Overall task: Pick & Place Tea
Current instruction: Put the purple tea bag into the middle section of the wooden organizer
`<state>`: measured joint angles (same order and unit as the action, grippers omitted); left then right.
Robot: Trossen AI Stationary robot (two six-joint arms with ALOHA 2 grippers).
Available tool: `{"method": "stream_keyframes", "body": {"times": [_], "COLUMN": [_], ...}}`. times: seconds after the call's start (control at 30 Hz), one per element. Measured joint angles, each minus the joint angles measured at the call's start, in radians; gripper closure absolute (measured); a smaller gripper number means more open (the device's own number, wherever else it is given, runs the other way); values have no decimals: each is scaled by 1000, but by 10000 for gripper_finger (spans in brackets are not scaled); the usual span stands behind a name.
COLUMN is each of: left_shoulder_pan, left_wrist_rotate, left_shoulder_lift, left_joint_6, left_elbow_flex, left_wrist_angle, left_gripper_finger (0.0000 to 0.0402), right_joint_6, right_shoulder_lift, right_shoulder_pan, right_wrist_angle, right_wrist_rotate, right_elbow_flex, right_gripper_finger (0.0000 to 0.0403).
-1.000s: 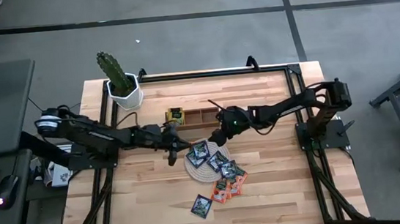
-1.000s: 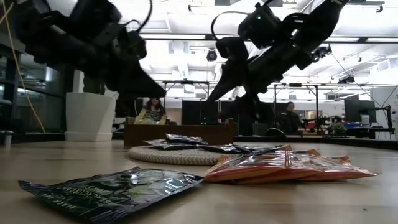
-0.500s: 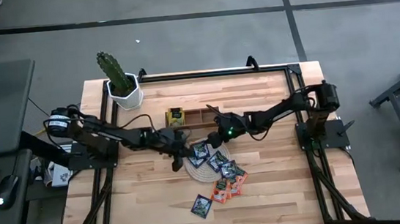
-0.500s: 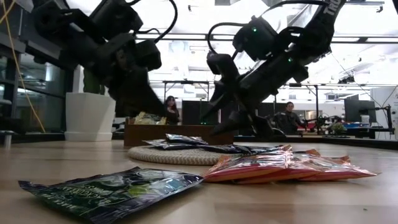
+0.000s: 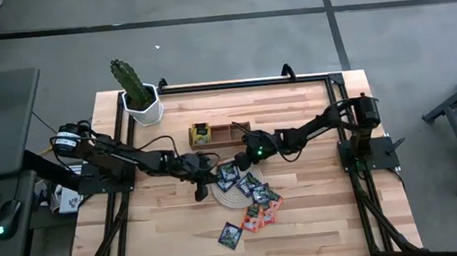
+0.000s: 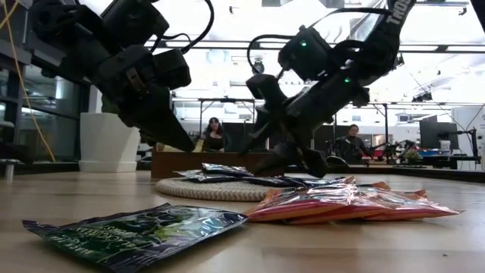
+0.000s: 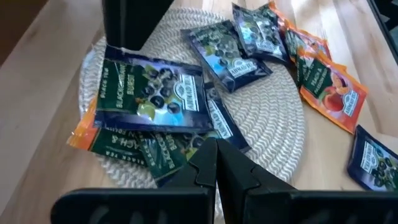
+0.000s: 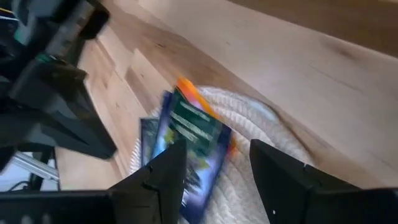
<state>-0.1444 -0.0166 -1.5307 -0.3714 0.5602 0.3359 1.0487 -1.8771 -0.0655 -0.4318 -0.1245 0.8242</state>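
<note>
On the round woven mat (image 5: 236, 186), near the middle of the table (image 5: 305, 221), several dark tea sachets (image 7: 152, 87) lay overlapping, one orange sachet peeking out from under them. More orange sachets (image 5: 262, 213) spilled off the mat toward the table's front edge, and one dark sachet (image 5: 229, 235) lay alone nearer that edge.

The right gripper (image 5: 242, 159) hung just over the mat's far side, its fingers partly open with nothing between them, straddling the top dark sachet as its wrist view showed. The left gripper (image 5: 202, 179) sat at the mat's left rim, fingers pressed together and empty.

These packets looked light, thin and limp, with slick printed paper likely to slide on one another; a raised edge or crimped border seemed the best place to pinch, since a flat grab could drag neighbours along.

Print on the top sachet read roughly "BLACKCURRANT BURST"; the oval brand badge was too small to read.
</note>
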Motion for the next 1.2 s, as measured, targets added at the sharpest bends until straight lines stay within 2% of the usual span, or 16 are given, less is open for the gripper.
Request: {"method": "stream_keyframes", "body": {"times": [0.23,0.53,0.77,1.03,1.2], "left_shoulder_pan": [0,0,0,0,0], "left_wrist_rotate": [6,25,35,38,38], "left_shoulder_lift": [-13,-12,-12,-12,-12], "left_joint_6": [-13,-27,-27,-27,-27], "left_elbow_flex": [-1,-1,-1,-1,-1], "left_wrist_angle": [-27,-63,-79,-85,-86], "left_gripper_finger": [401,401,401,401,401], "right_joint_6": [2,3,-3,-37,-33], "right_shoulder_lift": [-68,-72,-72,-72,-72], "right_shoulder_pan": [0,0,0,0,0], "right_wrist_angle": [4,13,20,19,17], "right_wrist_rotate": [-13,4,7,1,4], "right_elbow_flex": [62,64,64,63,63], "right_gripper_finger": [231,238,291,393,400]}}
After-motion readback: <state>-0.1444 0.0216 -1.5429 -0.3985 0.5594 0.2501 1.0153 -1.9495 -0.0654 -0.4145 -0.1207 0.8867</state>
